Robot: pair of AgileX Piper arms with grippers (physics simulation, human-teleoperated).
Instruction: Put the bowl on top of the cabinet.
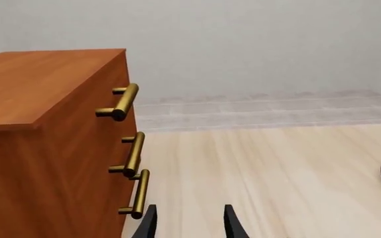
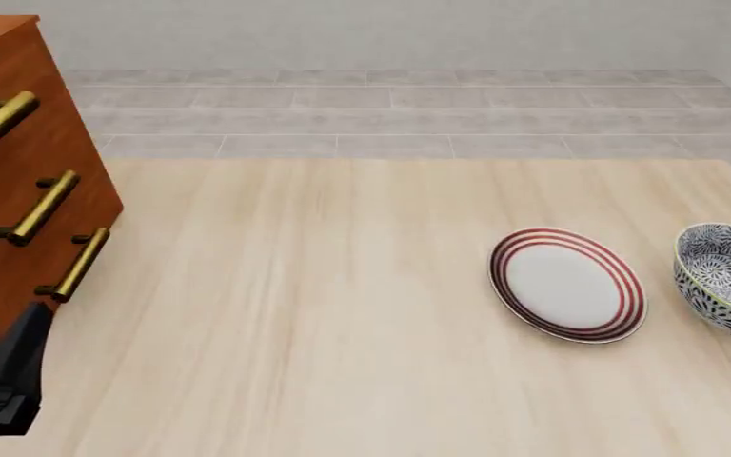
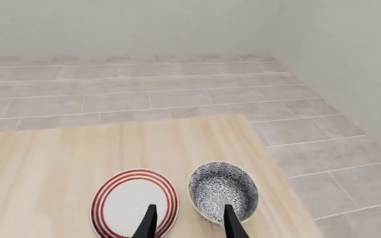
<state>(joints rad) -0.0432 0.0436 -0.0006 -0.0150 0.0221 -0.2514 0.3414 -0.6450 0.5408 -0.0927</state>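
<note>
Nearest the onlooker, the left end effector (image 1: 189,223) hovers with jaws parted and empty beside the cabinet (image 2: 16,181) at the desk's (image 2: 315,314) left edge; the right end effector (image 3: 187,223), likewise parted and empty, hangs above the gap between the red-ringed plate (image 3: 132,202) and the bowl (image 3: 222,190). Farther out, the bowl (image 2: 725,276) sits upright at the desk's right edge, just beside the plate (image 2: 566,284) and well apart from the cabinet. To grasp well, the right arm should probably shift toward the bowl, straddle its rim away from the plate, and close before lifting.
</note>
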